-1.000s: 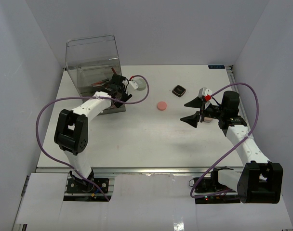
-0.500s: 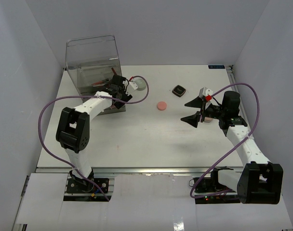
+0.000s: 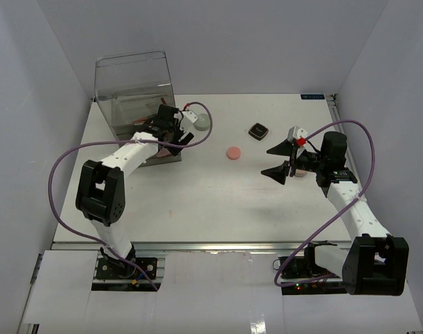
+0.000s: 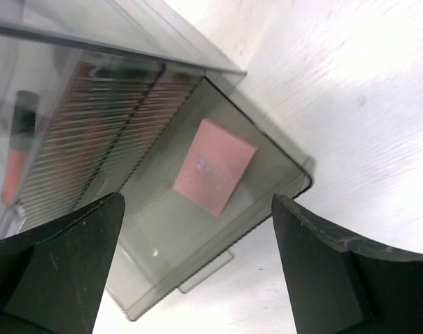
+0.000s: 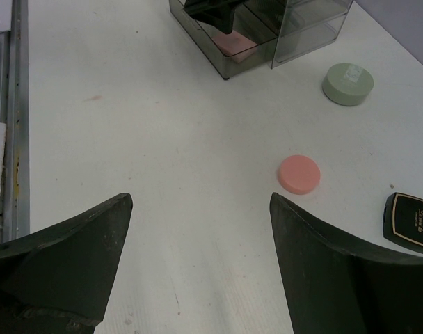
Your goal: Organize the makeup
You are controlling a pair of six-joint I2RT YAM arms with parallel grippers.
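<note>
1. Where the smoky drawer (image 4: 267, 132) stands pulled out from the foot of the clear drawer box (image 3: 133, 90), a pink square compact (image 4: 215, 165) lies flat on its floor, set askew to the walls.
2. Behind the box's ribbed clear wall, a red stick with a black cap (image 4: 20, 149) shows dimly on a higher level.
3. The left gripper (image 3: 170, 133) hangs right over the drawer with its fingers (image 4: 58, 271) spread wide. Nothing is between them, and the compact lies below, free of both.
4. Just beside that wrist, towards the middle of the table, sits a grey-green round jar (image 5: 348, 83).
5. A pink disc (image 5: 300, 174) lies alone on the open surface, well apart from the box.
6. A black square compact (image 5: 410, 219) with gold lettering lies near the disc, further back.
7. The right gripper (image 3: 267, 161) hovers over bare table on the right, pointing towards the disc. Its jaws are apart and hold nothing.
8. The table (image 3: 197, 202) is white and matt, with faint scuffs and a few small specks. A metal rail (image 5: 17, 104) runs along its near edge.
9. Plain pale lavender-grey walls (image 3: 232, 42) close the table in on three sides.
10. A purple cable (image 3: 65, 167) loops from each arm.
</note>
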